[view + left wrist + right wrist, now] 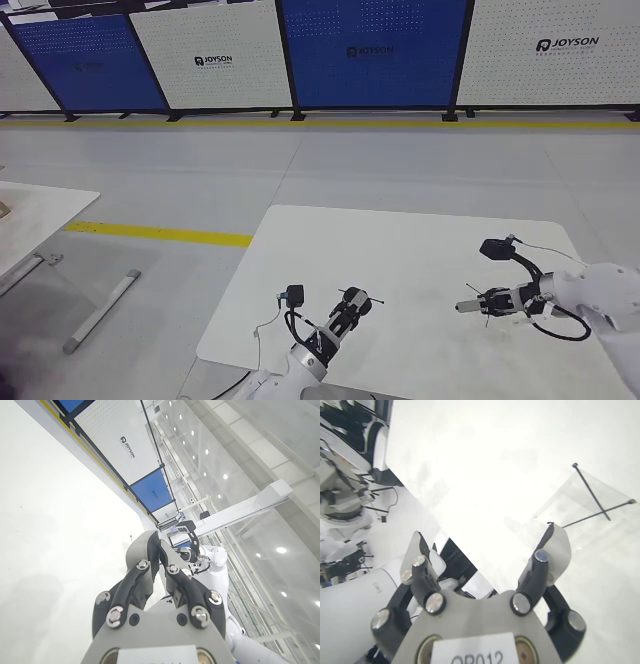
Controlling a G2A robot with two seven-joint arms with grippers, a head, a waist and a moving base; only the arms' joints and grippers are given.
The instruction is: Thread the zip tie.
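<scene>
My left gripper [355, 303] hovers over the left half of the white table [400, 250]. It is shut [158, 545], and a thin black zip tie [378, 299] sticks out on both sides of its tip. A short black end [130, 538] shows past one finger. My right gripper [462, 308] hangs over the table's right part, open [486, 537], with nothing between its fingers. Just beyond it two black zip ties lie crossed on the table, one [591, 491] over the other [585, 518], on what looks like a clear sheet [570, 500].
The two grippers point toward each other across a bare stretch of tabletop. A second white table [40, 215] stands off to the left beyond a yellow floor line [160, 233]. Blue and white pegboard panels [370, 50] line the back of the room.
</scene>
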